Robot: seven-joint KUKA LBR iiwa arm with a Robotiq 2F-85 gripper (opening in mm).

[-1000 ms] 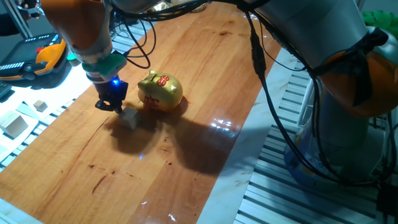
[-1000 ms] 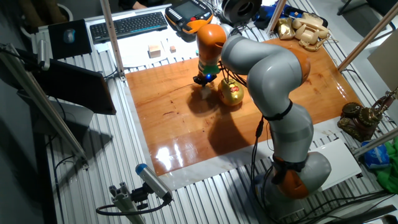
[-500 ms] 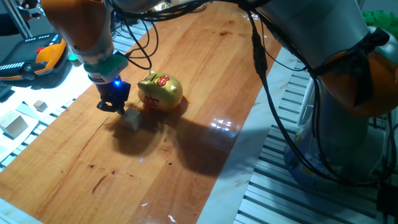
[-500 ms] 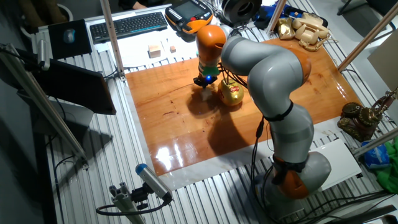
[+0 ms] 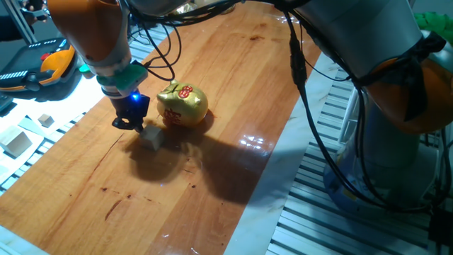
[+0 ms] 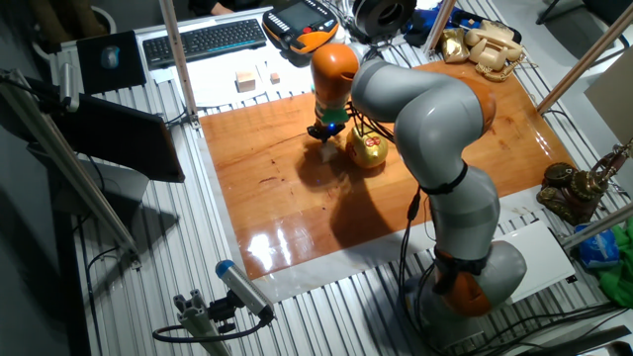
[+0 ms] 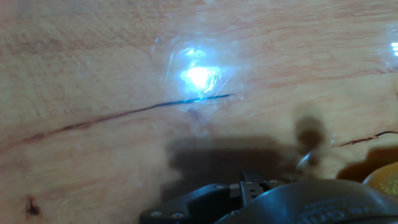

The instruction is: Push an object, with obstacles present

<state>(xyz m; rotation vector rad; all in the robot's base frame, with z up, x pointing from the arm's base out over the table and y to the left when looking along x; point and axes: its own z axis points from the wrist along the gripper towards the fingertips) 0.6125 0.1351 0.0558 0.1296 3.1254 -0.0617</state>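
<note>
The gripper (image 5: pixel 129 125) stands low over the tabletop (image 5: pixel 212 99), its black tip touching the cube (image 5: pixel 151 137) on the side toward the bright edge where spare wooden blocks (image 5: pixel 15 142) lie. Its fingers are fully shut. The cube rests on the wood just beside the piggy bank (image 5: pixel 182 105), a little apart from it. In the hand view a blue-white glare (image 7: pixel 198 76) shines on the wood.

One small wooden cube (image 5: pixel 151 138), one golden piggy bank (image 5: pixel 182 105) — and one hand (image 5: pixel 129 125).
</note>
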